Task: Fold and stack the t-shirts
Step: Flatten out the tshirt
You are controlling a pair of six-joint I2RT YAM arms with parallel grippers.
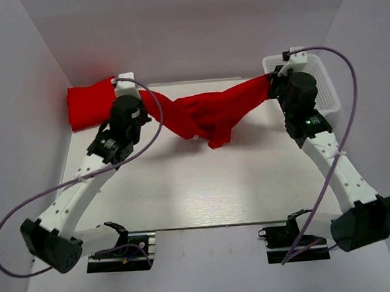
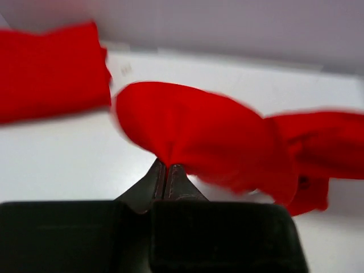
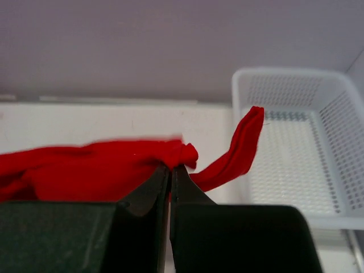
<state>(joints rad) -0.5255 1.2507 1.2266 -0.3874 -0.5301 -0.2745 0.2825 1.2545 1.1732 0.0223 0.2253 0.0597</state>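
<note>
A bright red t-shirt [image 1: 206,112] hangs stretched and sagging between my two grippers above the table's far half. My left gripper [image 1: 141,96] is shut on its left end, seen in the left wrist view [image 2: 165,164] with the t-shirt [image 2: 199,131] bunched at the tips. My right gripper [image 1: 271,82] is shut on its right end, seen in the right wrist view [image 3: 170,166] with the t-shirt [image 3: 96,168] and a loose strip sticking up. A second red t-shirt [image 1: 90,105] lies folded at the far left; it also shows in the left wrist view [image 2: 51,68].
A white mesh basket [image 1: 327,85] stands at the far right, just behind my right gripper; it also shows in the right wrist view [image 3: 318,153]. White walls enclose the table on the left, back and right.
</note>
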